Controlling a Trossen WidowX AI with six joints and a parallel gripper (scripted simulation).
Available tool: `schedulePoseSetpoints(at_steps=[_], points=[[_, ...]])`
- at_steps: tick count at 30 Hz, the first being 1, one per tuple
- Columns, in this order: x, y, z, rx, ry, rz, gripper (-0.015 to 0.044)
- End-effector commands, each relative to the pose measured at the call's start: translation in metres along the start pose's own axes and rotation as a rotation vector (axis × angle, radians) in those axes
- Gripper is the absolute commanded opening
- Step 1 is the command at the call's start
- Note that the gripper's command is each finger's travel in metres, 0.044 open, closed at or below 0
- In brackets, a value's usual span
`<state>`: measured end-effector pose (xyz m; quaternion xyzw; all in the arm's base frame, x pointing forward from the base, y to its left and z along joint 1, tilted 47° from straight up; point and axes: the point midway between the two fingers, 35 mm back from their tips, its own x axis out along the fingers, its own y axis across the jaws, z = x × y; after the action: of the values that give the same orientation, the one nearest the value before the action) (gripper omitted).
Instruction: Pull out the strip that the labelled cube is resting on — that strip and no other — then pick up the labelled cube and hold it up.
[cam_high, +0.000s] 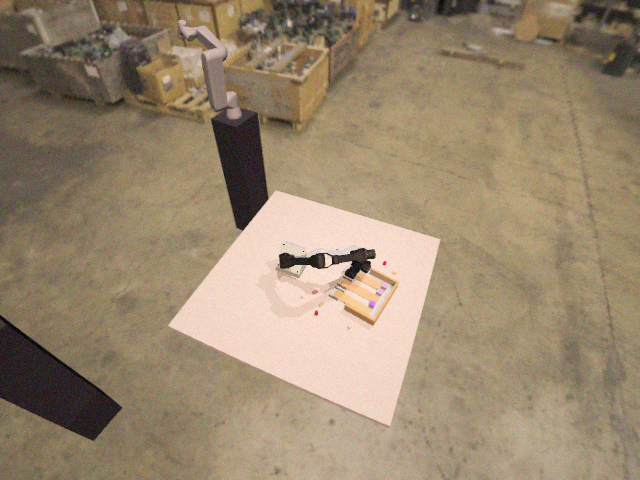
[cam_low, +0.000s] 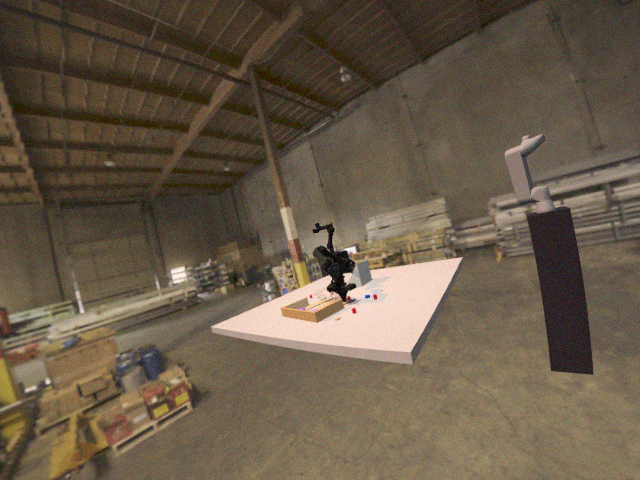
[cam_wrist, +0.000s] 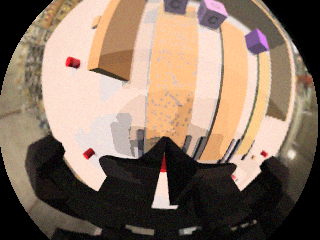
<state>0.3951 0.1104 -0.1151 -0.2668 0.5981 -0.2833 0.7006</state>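
Note:
My black gripper (cam_high: 351, 274) (cam_low: 344, 299) (cam_wrist: 166, 140) is shut with nothing visible between its fingertips. The tips are low at the near end of a speckled orange strip (cam_wrist: 172, 75), between two grey upright pieces. A mauve cube (cam_wrist: 176, 5) with a dark letter-like mark sits at this strip's far end, cut off by the wrist view's edge. A lilac cube (cam_wrist: 212, 13) with a similar mark is by the far end of the middle strip (cam_wrist: 233, 75). A deeper purple cube (cam_wrist: 257, 41) (cam_high: 372, 304) is at the far end of the yellowish strip (cam_wrist: 262, 85); no mark shows on it.
A wooden tray (cam_high: 385, 304) (cam_low: 299, 313) (cam_wrist: 117, 40) surrounds the strips' far ends, its walls at the sides and back. Small red pieces (cam_high: 316, 312) (cam_low: 354, 310) (cam_wrist: 73, 62) lie around it on the pale table (cam_high: 289, 341). Grey upright pieces stand by the strips' near ends.

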Motion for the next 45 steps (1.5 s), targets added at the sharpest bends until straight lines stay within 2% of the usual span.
schedulePoseSetpoints(at_steps=[1, 19, 45], points=[[0.003, -0.001, 0.001, 0.001, 0.0, -0.004, 0.0], [0.005, 0.0, 0.002, 0.001, -0.001, -0.004, 0.0], [0.006, 0.003, -0.038, 0.0, 0.001, -0.003, 0.0]])
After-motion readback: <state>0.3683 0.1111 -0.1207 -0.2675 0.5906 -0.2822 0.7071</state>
